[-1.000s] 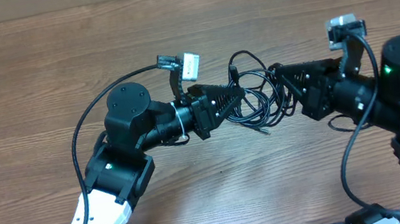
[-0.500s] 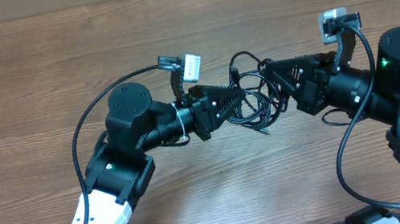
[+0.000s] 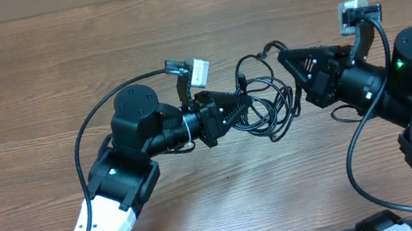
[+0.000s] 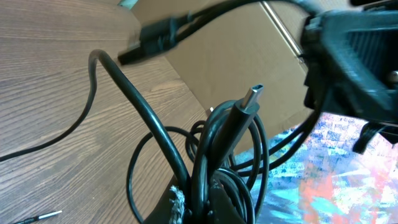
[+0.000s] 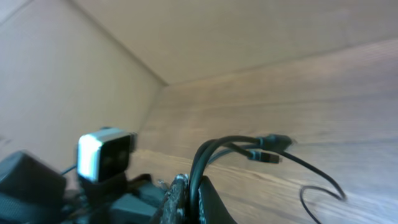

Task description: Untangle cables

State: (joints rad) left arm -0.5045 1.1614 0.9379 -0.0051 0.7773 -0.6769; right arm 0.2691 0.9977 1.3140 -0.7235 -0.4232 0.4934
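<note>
While my left gripper (image 3: 251, 102) and right gripper (image 3: 279, 55) each pinch strands, the cables (image 3: 270, 109) sit bunched between them over the table (image 3: 32, 77). I judge nothing is separated yet; the untangling lies ahead.

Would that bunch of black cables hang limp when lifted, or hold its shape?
Probably limp: the cables curl in loose loops between the left end effector and right end effector. Likely light, being thin. The loops may snag rather than slide free, since they cross each other.
</note>
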